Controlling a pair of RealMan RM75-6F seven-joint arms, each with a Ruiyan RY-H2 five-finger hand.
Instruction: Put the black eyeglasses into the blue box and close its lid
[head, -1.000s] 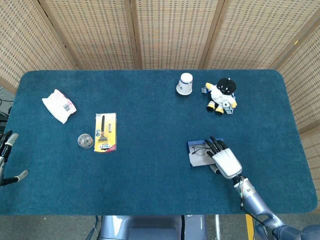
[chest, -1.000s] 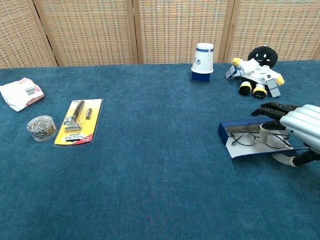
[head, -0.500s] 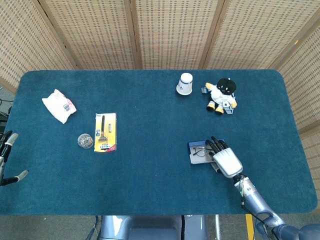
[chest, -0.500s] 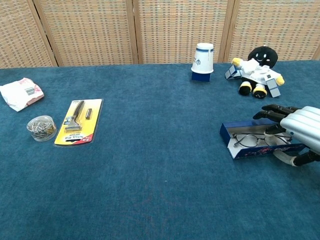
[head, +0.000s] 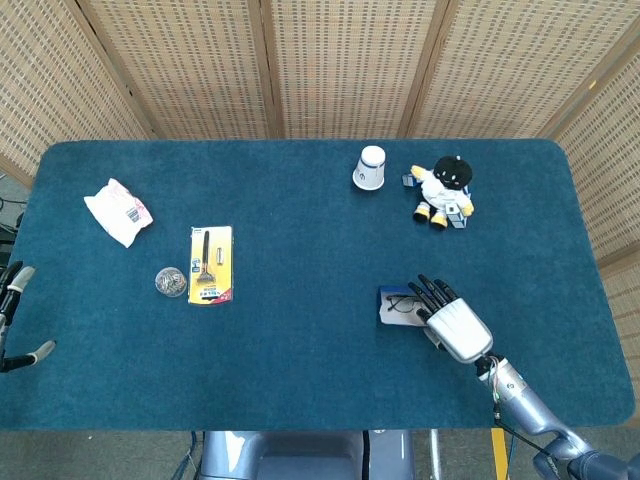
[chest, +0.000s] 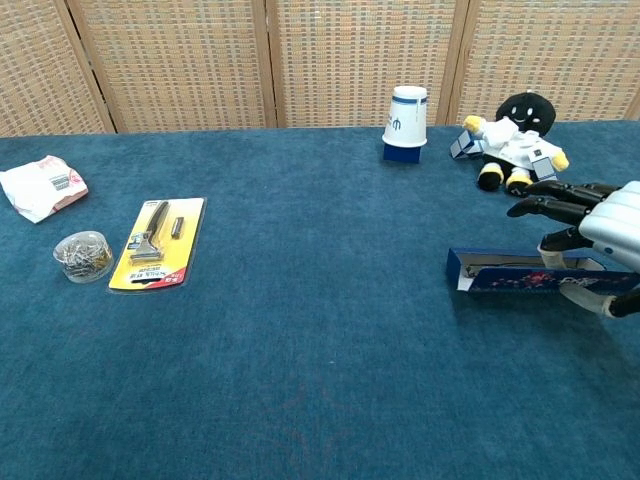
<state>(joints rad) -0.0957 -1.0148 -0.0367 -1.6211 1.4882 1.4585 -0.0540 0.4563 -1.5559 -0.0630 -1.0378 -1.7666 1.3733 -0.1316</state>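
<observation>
The blue box (head: 390, 306) is held just above the right part of the table, and its lid (chest: 530, 278) is tilted up on its near side. In the head view the black eyeglasses (head: 402, 302) lie inside the box; in the chest view the raised lid hides them. My right hand (head: 456, 324) (chest: 592, 240) holds the lid's right end, with the thumb under it, one finger on its top edge and the other fingers stretched out above the box. My left hand (head: 12, 312) shows only at the far left edge, fingers apart and holding nothing.
An upturned white paper cup (head: 370, 167) (chest: 406, 123) and a plush toy (head: 443, 190) (chest: 515, 140) stand behind the box. On the left lie a yellow razor pack (head: 210, 264) (chest: 158, 242), a small jar of clips (head: 171, 281) and a white-pink packet (head: 118, 211).
The lid, which lay flat and open towards me, has swung up to about upright. My right hand has risen with it. The eyeglasses have dropped out of sight in the chest view.
</observation>
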